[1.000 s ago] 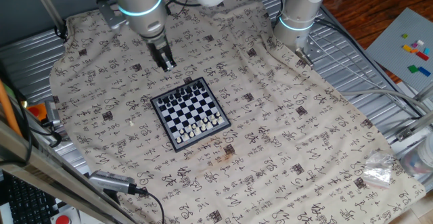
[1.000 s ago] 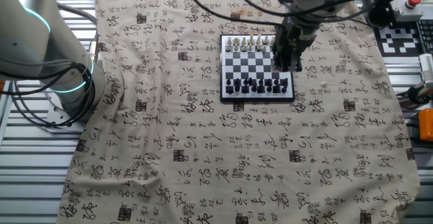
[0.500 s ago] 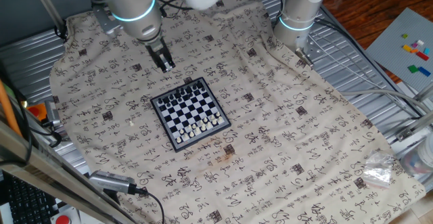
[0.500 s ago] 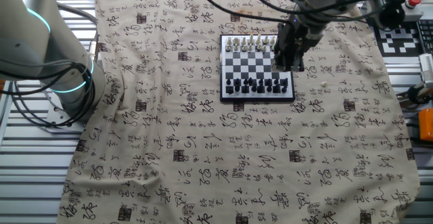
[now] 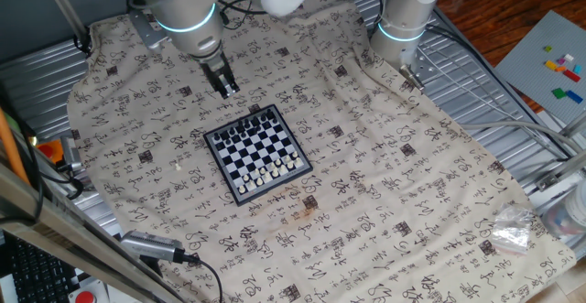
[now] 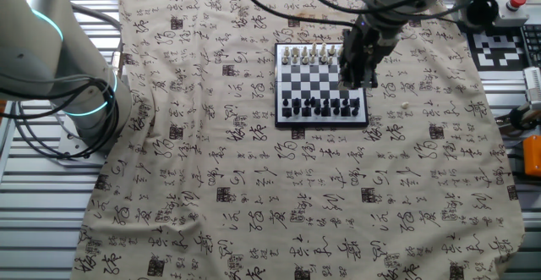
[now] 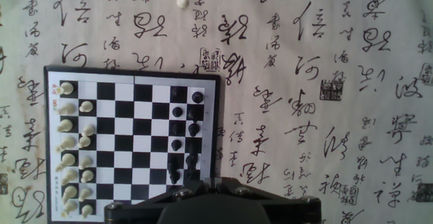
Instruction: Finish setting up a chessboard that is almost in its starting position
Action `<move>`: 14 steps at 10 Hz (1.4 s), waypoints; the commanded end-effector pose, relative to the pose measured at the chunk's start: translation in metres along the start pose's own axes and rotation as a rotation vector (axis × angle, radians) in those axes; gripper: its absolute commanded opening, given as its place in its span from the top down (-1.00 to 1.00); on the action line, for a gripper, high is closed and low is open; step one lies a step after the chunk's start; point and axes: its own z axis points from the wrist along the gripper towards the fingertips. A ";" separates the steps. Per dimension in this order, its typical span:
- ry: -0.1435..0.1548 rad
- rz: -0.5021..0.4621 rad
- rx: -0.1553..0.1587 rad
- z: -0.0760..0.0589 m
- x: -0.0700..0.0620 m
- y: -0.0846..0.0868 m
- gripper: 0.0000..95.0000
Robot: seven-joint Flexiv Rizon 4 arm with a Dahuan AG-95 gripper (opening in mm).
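1. Gripper (image 5: 226,87): raised above the cloth just beyond the far dark-piece edge of the board in one fixed view; seen from the other side (image 6: 356,64), overlapping the board's right edge. Fingers close together, nothing visible between them; closed. In the hand view only the dark housing visible along the bottom edge, fingertips out of sight.
2. Chessboard (image 7: 132,76): flat on the cloth, dark frame, black and white checks; in the hand view filling the lower left, partly cut by the bottom edge. In one fixed view (image 5: 254,152) near the middle of the table, turned at an angle; in the other (image 6: 321,86) square to the picture.
3. White pieces (image 7: 70,162): two columns along the board's left edge in the hand view.
4. Dark pieces (image 7: 193,126): along the opposite edge, spaced unevenly, one column looking incomplete.
5. Cloth (image 7: 325,61): beige, printed with black calligraphy and small seal marks, covering the table beneath the board.
6. Small white pawn (image 7: 180,2): on the cloth beyond the board's top edge in the hand view, well apart from the frame.
7. Second robot arm (image 5: 407,10): based at the far edge of the table, grey with a lit ring.
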 end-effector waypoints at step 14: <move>-0.079 -0.138 -0.142 0.083 -0.226 0.016 0.60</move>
